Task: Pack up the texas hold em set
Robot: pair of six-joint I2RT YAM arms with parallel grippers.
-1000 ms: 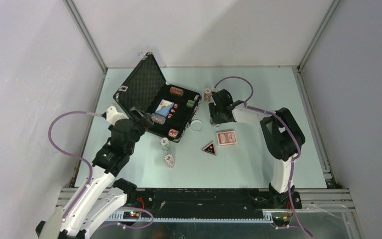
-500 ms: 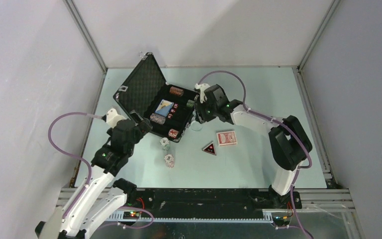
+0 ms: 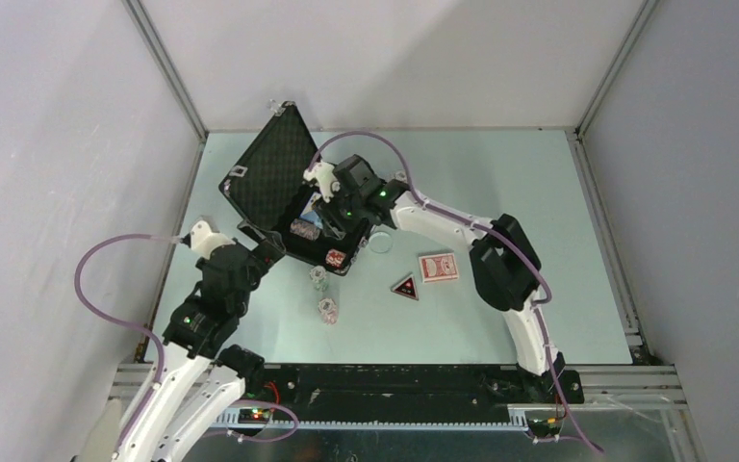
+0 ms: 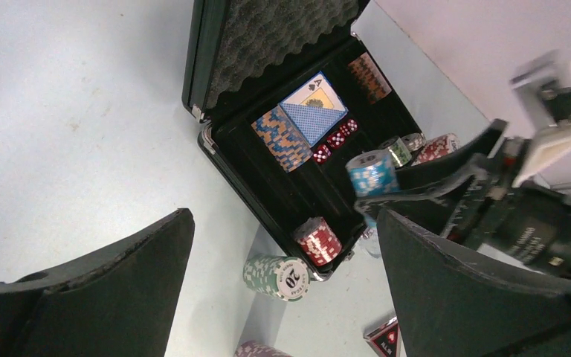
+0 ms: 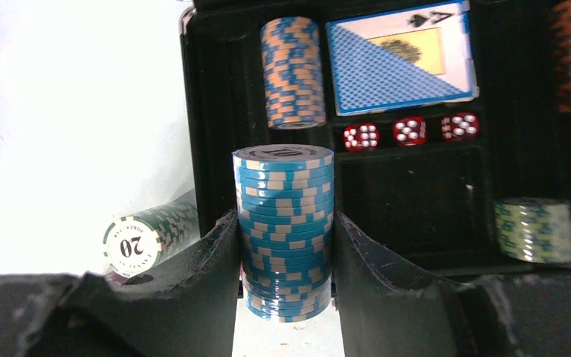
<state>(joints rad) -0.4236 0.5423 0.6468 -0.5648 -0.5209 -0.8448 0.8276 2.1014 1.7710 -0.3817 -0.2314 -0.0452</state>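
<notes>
Roughly halfway, I'd say. The black case (image 3: 267, 175) sits open at the back left of the worktop (image 3: 510, 183), and it already has a fair bit in it: the blue card deck (image 5: 401, 63), an orange-and-blue chip stack (image 5: 291, 71) lying on its side, three red dice (image 5: 410, 130), a pale green stack (image 5: 535, 229) and a red stack (image 4: 318, 240) in the front corner. The right hand (image 3: 332, 207) is pinching a blue chip stack (image 5: 285, 223) upright between its fingers, hanging over the inside of the case, so that one looks like it's about to go in. The left hand (image 3: 265, 250) is spread wide with nothing in it, just beside the case. To be packed yet: the green "20" stack (image 3: 318, 277) and a pinkish stack (image 3: 327, 310) in front of the case, the red deck (image 3: 438, 267), the black-red triangle (image 3: 405, 287) and a small clear disc (image 3: 381, 243). Then the lid needs closing and latching.
</notes>
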